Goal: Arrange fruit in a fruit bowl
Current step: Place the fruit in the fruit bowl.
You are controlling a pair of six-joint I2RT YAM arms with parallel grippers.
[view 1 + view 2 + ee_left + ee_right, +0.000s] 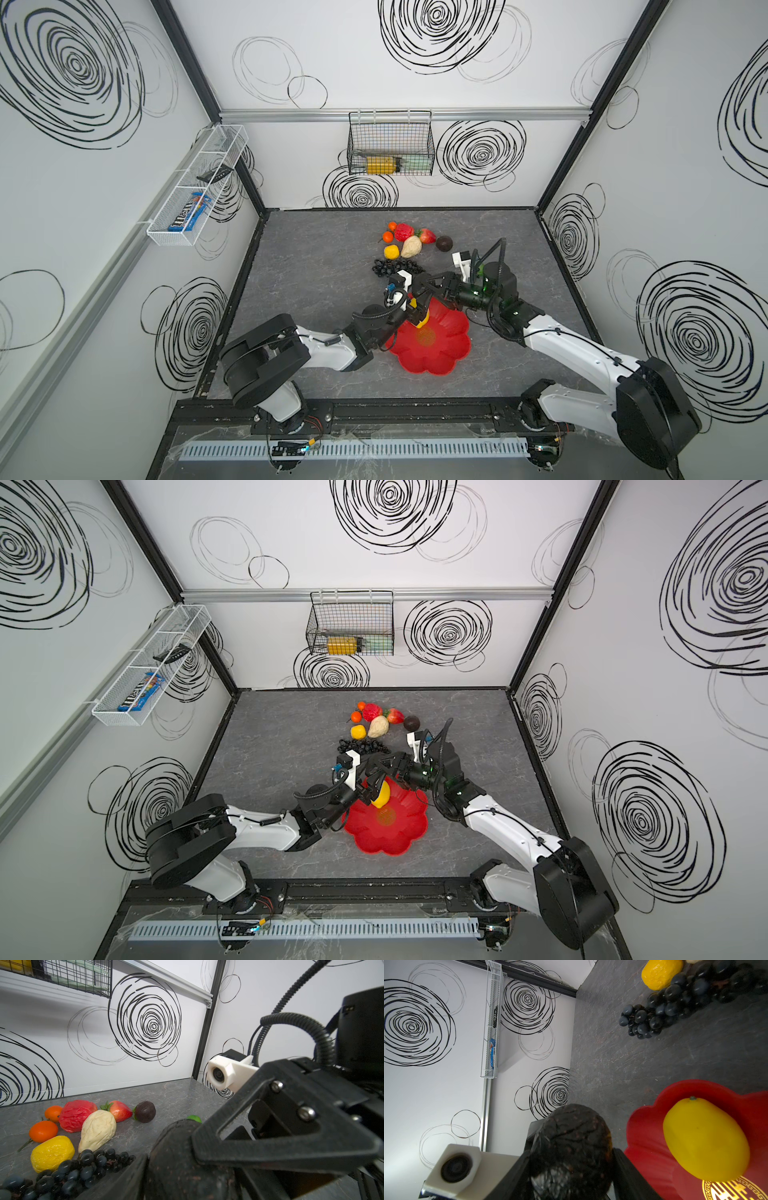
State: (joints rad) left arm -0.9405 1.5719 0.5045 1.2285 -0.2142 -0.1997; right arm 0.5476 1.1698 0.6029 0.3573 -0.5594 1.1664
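Note:
The red flower-shaped fruit bowl (442, 355) (397, 839) lies at the table's middle with one yellow lemon (424, 323) (704, 1140) in it. Both grippers meet over its far left rim. My right gripper (571, 1169) (420, 299) is shut on a dark avocado (571, 1132) (176, 1153). My left gripper (187, 1172) (411, 316) reaches around the same avocado. One of its fingers (126, 1178) lies against it; the other is partly hidden. On the table behind lie black grapes (392, 267), a lemon (391, 251), a beige piece (411, 247), a red apple (404, 232), two tangerines (387, 236), a strawberry (427, 236), another avocado (444, 243) and a lime (194, 1118).
A black wire basket (390, 143) hangs on the back wall and a white mesh basket (199, 183) on the left wall, both well above the table. Patterned walls close in the grey table (324, 266) on three sides.

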